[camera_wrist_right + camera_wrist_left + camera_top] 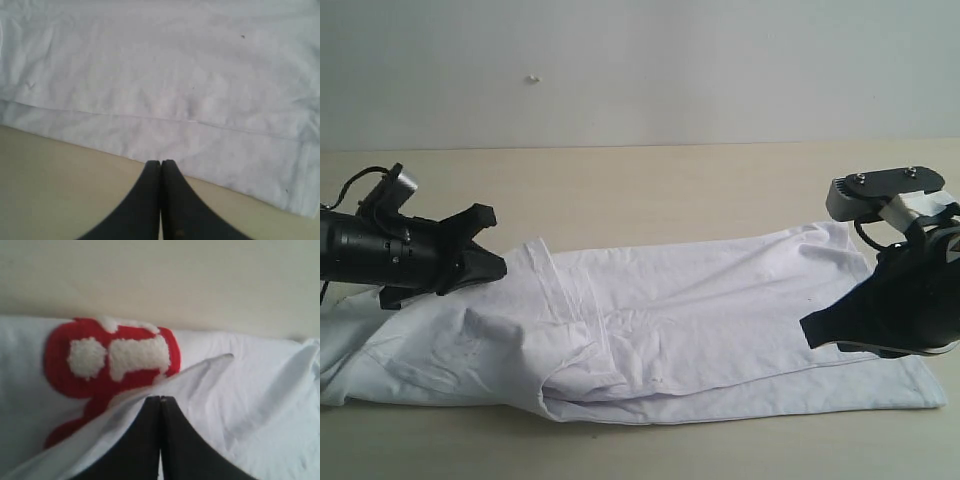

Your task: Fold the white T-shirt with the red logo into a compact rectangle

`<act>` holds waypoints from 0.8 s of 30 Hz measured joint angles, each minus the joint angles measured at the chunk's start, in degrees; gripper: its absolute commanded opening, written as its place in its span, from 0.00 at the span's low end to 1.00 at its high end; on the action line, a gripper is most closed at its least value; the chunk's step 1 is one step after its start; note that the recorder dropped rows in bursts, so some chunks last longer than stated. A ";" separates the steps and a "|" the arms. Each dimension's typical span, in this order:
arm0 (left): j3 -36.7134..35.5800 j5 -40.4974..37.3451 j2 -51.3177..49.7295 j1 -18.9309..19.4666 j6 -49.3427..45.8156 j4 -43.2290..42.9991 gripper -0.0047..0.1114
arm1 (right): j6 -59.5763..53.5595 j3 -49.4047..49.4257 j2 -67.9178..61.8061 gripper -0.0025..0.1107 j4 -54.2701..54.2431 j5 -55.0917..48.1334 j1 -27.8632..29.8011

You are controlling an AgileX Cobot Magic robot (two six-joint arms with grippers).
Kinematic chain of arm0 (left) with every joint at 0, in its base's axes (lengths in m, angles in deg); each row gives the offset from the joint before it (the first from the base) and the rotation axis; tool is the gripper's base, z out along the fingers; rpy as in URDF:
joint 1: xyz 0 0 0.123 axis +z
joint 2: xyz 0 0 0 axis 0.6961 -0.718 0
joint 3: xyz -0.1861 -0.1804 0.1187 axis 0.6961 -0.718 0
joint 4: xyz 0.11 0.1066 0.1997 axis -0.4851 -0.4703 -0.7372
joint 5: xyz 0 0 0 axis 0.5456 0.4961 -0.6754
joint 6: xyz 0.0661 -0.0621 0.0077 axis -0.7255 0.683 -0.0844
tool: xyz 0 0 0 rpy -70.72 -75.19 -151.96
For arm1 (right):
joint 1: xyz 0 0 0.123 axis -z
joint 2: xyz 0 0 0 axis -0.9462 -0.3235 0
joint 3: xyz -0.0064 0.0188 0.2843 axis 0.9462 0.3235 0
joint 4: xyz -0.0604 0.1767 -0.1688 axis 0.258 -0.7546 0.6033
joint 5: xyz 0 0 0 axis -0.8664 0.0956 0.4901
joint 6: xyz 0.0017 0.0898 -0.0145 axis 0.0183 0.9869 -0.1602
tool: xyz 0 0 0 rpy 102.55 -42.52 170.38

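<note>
At the left hand [160,399], pressed together: a raised fold of the white T-shirt [700,300] against the tips, unclear whether nipped. Just beyond, the red logo [100,365] with fuzzy white letters, partly covered. At the right hand [160,162], pressed together, empty: hem just ahead, counter [60,190] beneath. Between both hands, creased cloth folded lengthwise.

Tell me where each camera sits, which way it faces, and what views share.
Exterior: off the arms, facing across the table to a wall, over the white T-shirt; both arms show.
Left wrist: on the left arm, looking past the shut left gripper at the red logo.
Right wrist: on the right arm, looking past the shut right gripper at the shirt's hem and table.
Shared: all three show the shirt.
</note>
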 measured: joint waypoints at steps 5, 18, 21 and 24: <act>0.07 7.04 0.14 0.00 0.11 -11.56 0.04 | 0.00 0.00 0.00 0.02 0.00 0.00 0.00; 0.07 8.75 11.74 0.00 15.43 -52.09 0.04 | 0.00 0.00 0.00 0.02 0.00 0.00 0.00; 0.07 -0.38 12.52 0.00 17.30 -54.05 0.04 | 0.00 0.00 0.00 0.02 0.00 0.00 0.00; 0.07 -3.04 12.18 0.00 29.27 -67.40 0.04 | 0.00 0.00 0.00 0.02 -0.04 0.00 0.00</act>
